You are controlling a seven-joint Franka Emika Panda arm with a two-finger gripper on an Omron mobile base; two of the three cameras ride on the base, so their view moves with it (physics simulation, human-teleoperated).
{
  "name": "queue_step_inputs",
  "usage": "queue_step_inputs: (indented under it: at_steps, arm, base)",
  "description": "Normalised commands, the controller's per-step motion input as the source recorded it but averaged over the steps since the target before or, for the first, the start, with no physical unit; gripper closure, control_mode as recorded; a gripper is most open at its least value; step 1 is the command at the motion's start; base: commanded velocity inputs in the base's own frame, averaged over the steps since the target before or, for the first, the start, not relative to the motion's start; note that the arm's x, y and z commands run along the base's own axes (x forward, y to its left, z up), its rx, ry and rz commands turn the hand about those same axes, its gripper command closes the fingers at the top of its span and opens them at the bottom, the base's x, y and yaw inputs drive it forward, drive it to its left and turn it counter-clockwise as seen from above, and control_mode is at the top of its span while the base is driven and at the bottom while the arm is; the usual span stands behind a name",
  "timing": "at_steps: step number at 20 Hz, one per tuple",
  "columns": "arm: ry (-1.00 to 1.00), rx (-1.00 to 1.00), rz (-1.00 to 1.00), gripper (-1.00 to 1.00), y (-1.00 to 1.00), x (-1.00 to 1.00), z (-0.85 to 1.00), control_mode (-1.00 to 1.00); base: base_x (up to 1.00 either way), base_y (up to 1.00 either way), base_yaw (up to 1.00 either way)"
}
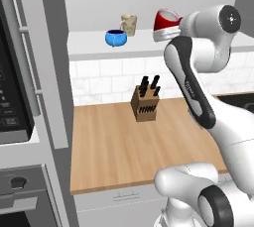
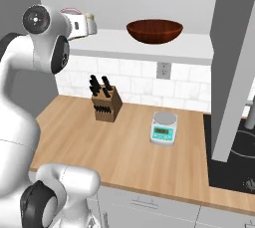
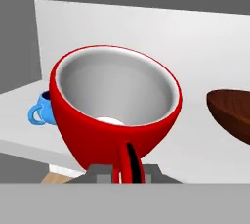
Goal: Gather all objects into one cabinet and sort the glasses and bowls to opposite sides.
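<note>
mug [image 3: 114,115]: glossy red, pale grey inside, tilted, above white shelf [image 1: 99,47] | gripper [image 3: 128,171]: clamped on mug handle, fingertips mostly hidden | blue mug [image 1: 116,37]: round, on shelf, beside tan cup [image 1: 129,24] | brown bowl [image 2: 154,31]: wide, shallow, shelf's other side, cut off in hand view

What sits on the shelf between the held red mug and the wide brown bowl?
Nothing: in the hand view, bare white shelf separates the red mug from the brown bowl.

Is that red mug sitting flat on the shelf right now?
No. In the left base view the red mug is tilted, held by the hand above the white shelf.
</note>
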Motion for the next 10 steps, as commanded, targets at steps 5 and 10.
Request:
queue_step_inputs:
  at_steps: [5, 10]
  arm:
    - [0.02, 0.00, 0.00, 1.00, 0.00, 0.00, 0.02, -1.00]
    - [0.17, -0.17, 0.00, 1.00, 0.07, 0.13, 0.10, -1.00]
  base:
    - [0.00, 0.00, 0.00]
    - [0.00, 0.00, 0.00]
